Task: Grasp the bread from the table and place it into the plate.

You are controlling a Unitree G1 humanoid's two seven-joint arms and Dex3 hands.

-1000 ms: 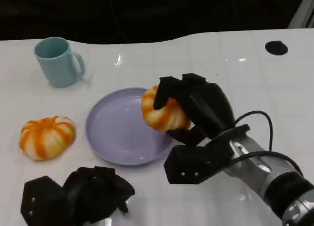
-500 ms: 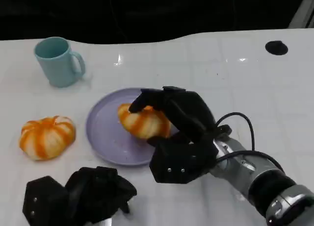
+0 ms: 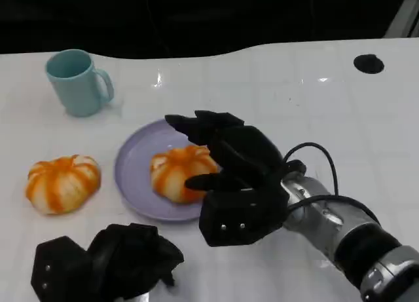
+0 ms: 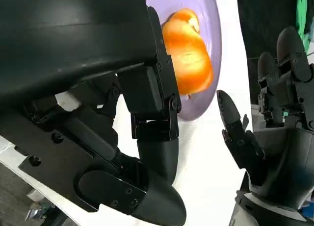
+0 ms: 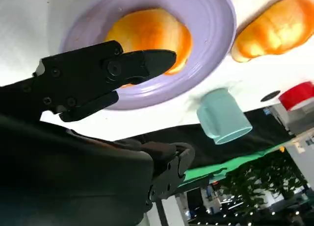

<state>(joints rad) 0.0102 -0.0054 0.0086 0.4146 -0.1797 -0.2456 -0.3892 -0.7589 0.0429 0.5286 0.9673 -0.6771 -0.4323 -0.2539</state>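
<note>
An orange-striped bread roll [image 3: 178,173] lies on the lilac plate [image 3: 134,177] in the middle of the table. My right hand [image 3: 239,168] hovers over the plate's right side with its fingers spread above and beside the roll, holding nothing. The right wrist view shows the roll [image 5: 147,37] on the plate [image 5: 211,20] beyond the parted fingers [image 5: 98,84]. My left hand [image 3: 108,263] rests near the table's front left, fingers curled in on nothing. In the left wrist view, the roll [image 4: 189,59] and plate [image 4: 208,20] lie past its bent fingers [image 4: 157,138].
A second orange-striped roll [image 3: 62,183] lies on the table left of the plate. A light blue mug [image 3: 77,81] stands at the back left. A black round mark [image 3: 368,63] sits at the back right of the white table.
My right hand carried the roll leftward and down onto the plate, then spread its fingers off it. The left hand has stayed put.
</note>
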